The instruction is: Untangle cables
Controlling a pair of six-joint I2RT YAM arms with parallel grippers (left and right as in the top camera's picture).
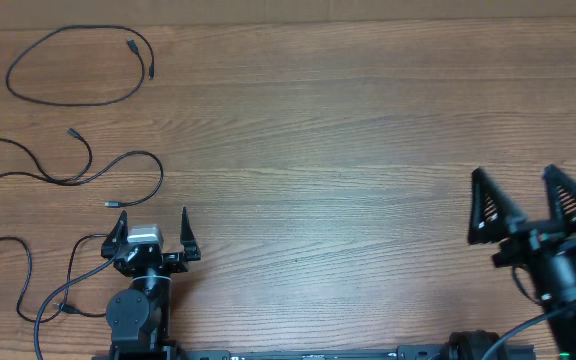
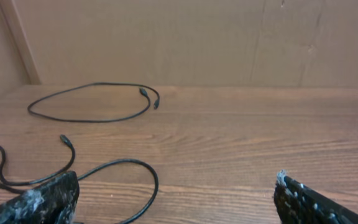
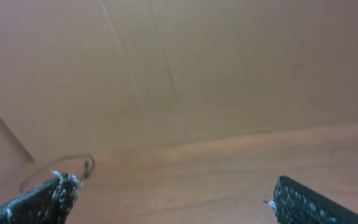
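Here, cables [image 1: 68, 181] loose, beside and beyond wide left jaws

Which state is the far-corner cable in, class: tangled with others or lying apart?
Lying apart. The far-corner cable forms one open loop with both plug ends free, and a clear gap separates it from the nearest other cable.

Table [image 1: 368, 150], wood. Three cables [image 1: 90, 158] lie apart from one another along the left side. Far loop [image 1: 68, 104]: plugs close together. Middle cable [image 1: 158, 170]: wavy, runs off left edge. Near cable [image 1: 28, 262]: curls just beside left gripper [image 1: 154, 214]. Right gripper [image 1: 515, 172] at right edge, well apart. Both grippers' jaws spread wide, nothing between.
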